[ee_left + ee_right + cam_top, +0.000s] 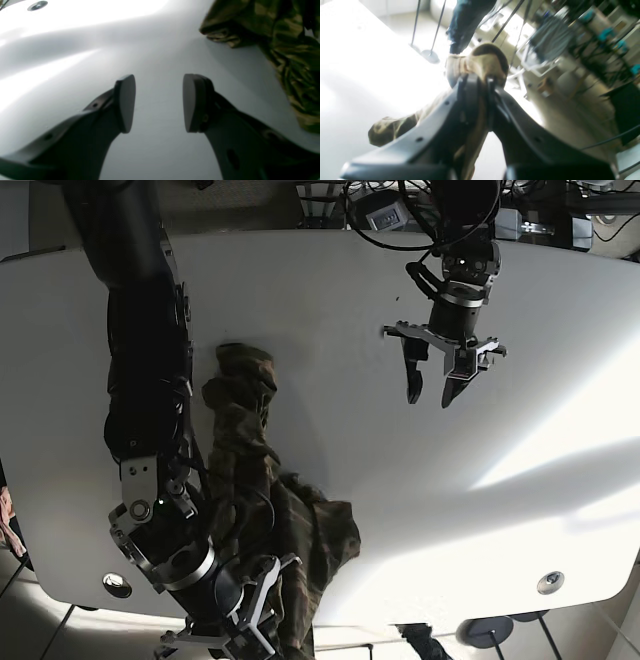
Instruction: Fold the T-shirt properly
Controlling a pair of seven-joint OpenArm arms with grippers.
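Note:
The T-shirt is camouflage green-brown and lies crumpled along the left side of the white table. My right gripper is at the table's near edge, shut on a fold of the shirt and lifting it. My left gripper hovers open and empty over bare table at the far right, apart from the shirt. In the left wrist view its fingers stand wide apart and the shirt shows at the upper right.
A metal grommet sits in the table's near right corner and another near the left. Cables and equipment lie beyond the far edge. A person's leg shows off the table.

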